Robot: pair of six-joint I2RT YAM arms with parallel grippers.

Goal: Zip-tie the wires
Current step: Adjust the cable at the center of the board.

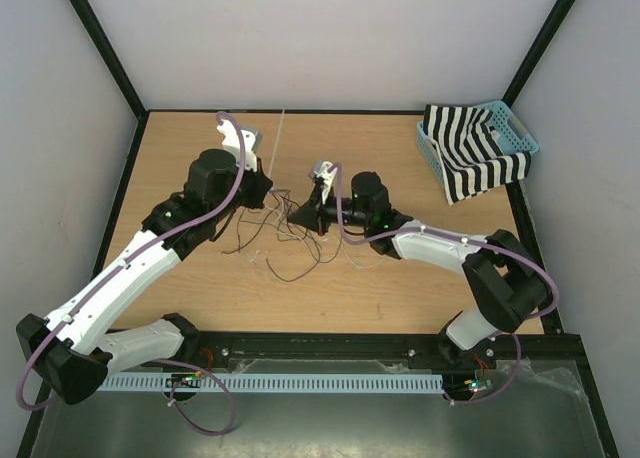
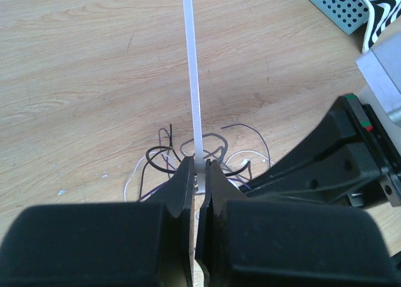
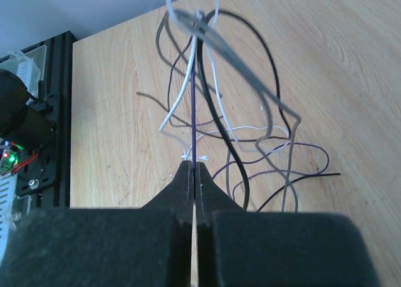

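- Our left pincer [image 2: 199, 165] is clenched on the near end of the zip tie [image 2: 192, 67]; the tie's very tip is hidden between the black fingers [image 2: 183, 187].
- The zip tie runs straight ahead from that grip, its long axis pointing across the table [image 2: 81, 80] towards the far side. The top edge of the left wrist view cuts off its far end.
- Our right pincer [image 3: 194, 171] is clenched on the wires [image 3: 250, 93], with one purple strand [image 3: 194, 111] running taut and straight out of the shut jaws.
- That strand meets a blurred knot of pale and dark loops near the top of the right wrist view, which we cannot sort out.
- From above, both arms cover their own fingertips. The wires hang in loose curls over the table between the arms, and the zip tie shows only as a faint pale line.
- Well apart, in the far right corner, a blue basket [image 1: 522, 130] holds a striped cloth [image 1: 470, 153].
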